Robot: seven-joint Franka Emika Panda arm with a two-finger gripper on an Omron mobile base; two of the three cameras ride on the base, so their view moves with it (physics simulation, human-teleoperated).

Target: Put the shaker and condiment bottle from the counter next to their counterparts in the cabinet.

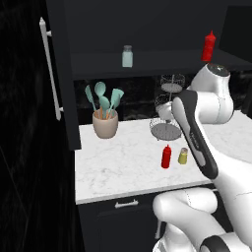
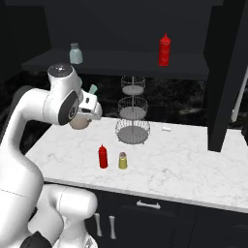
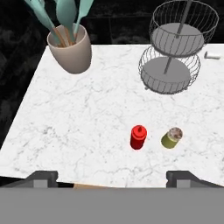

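The yellow-olive shaker (image 1: 183, 156) (image 2: 123, 160) (image 3: 172, 138) stands on the white marble counter (image 1: 118, 172) near its front edge. The red condiment bottle (image 1: 166, 156) (image 2: 102, 156) (image 3: 138, 137) stands just left of it, a small gap between them. On the shelf of the black cabinet (image 1: 98, 66) stand the counterparts: a pale blue-green shaker (image 1: 127, 56) (image 2: 75, 53) and a red bottle (image 1: 208, 46) (image 2: 164, 50), far apart. My gripper (image 3: 112, 178) hovers high above the counter's front, looking down on both items. It is open, its tips wide apart and holding nothing.
A beige crock of teal utensils (image 1: 105, 123) (image 3: 70, 50) stands at the counter's back left. A tiered wire stand (image 1: 167, 113) (image 2: 132, 111) (image 3: 175, 48) rises behind the two items. Cabinet doors hang open on the left (image 1: 61, 74) and right (image 2: 225, 72). A small white piece (image 2: 166, 129) lies beyond the stand.
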